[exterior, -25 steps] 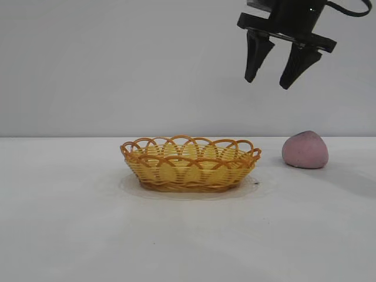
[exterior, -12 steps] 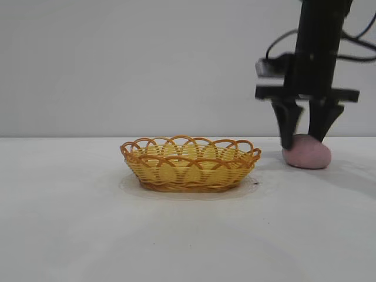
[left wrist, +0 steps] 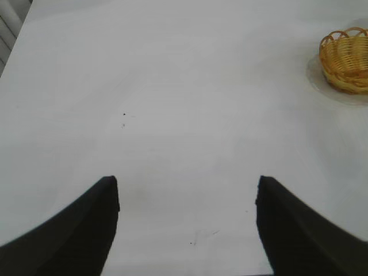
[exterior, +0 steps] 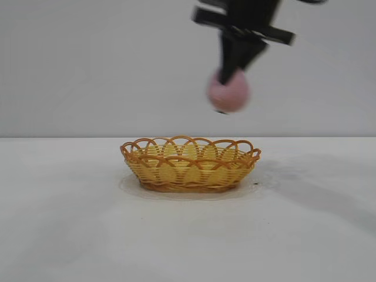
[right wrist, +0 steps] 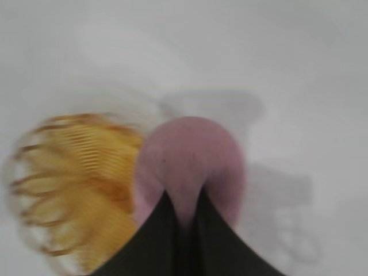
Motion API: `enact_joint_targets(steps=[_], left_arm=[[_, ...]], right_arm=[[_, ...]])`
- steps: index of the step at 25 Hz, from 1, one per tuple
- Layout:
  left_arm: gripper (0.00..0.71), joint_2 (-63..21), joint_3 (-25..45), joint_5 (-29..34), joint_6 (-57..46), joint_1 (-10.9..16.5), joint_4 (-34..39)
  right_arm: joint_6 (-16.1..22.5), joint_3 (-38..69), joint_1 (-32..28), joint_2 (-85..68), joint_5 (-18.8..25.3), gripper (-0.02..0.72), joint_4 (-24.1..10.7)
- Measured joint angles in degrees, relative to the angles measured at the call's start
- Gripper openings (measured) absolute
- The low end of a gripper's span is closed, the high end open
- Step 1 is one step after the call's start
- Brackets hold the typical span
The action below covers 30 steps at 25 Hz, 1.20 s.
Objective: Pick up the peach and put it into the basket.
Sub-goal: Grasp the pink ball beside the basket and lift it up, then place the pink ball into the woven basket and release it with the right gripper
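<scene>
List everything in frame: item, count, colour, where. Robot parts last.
dusty pink rounded peach: 1, pink, in the air, clamped in the right gripper, above the right end of the basket in the exterior view.
shallow oval woven wicker basket: 1, yellow with orange-brown looped rim, standing empty on the table, centre.
white table: 1, white, carries the basket.
right gripper: 1, black, pointing down from the top of the exterior view, shut on the peach.
left gripper: 1, black, fingers open over bare table, well away from the basket; nothing between them.
</scene>
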Motion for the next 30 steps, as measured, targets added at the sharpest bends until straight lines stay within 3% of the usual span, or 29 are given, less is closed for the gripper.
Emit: enact_joint_targets(steps=[7, 12, 13, 14, 15, 20, 22, 25, 27, 30], left_arm=[[0.496, 0.0, 0.0, -0.1, 0.0, 0.0, 0.0], [0.496, 0.0, 0.0, -0.1, 0.0, 0.0, 0.0], [0.496, 0.0, 0.0, -0.1, 0.0, 0.0, 0.0], [0.496, 0.0, 0.0, -0.1, 0.0, 0.0, 0.0], [0.448, 0.0, 0.0, -0.1, 0.0, 0.0, -0.1], [0.382, 0.0, 0.0, -0.1, 0.0, 0.0, -0.1], [0.297, 0.0, 0.0, -0.1, 0.0, 0.0, -0.1], [0.169, 0.0, 0.0, -0.1, 0.0, 0.0, -0.1], [0.084, 0.0, 0.0, -0.1, 0.0, 0.0, -0.1], [0.084, 0.0, 0.0, -0.1, 0.0, 0.0, -0.1]], right_arm=[[1.5, 0.3, 5.2, 4.3, 2.2, 0.000, -0.2], [5.4, 0.3, 5.4, 7.0, 0.1, 0.000, -3.7], [5.9, 0.3, 5.4, 7.4, 0.4, 0.061, -3.9], [6.3, 0.3, 5.4, 7.8, 1.1, 0.061, -4.0], [6.9, 0.3, 5.4, 8.0, 1.8, 0.149, -4.0], [7.8, 0.5, 5.4, 6.4, 3.2, 0.547, -6.1], [7.9, 1.6, 4.5, 3.4, 3.4, 0.604, -6.2], [9.2, 7.0, 0.7, -1.6, 0.5, 0.590, -6.2], [10.8, 11.3, -4.5, -3.6, -1.7, 0.493, -6.2], [12.1, 17.2, -12.7, -3.9, -2.6, 0.501, -6.9]])
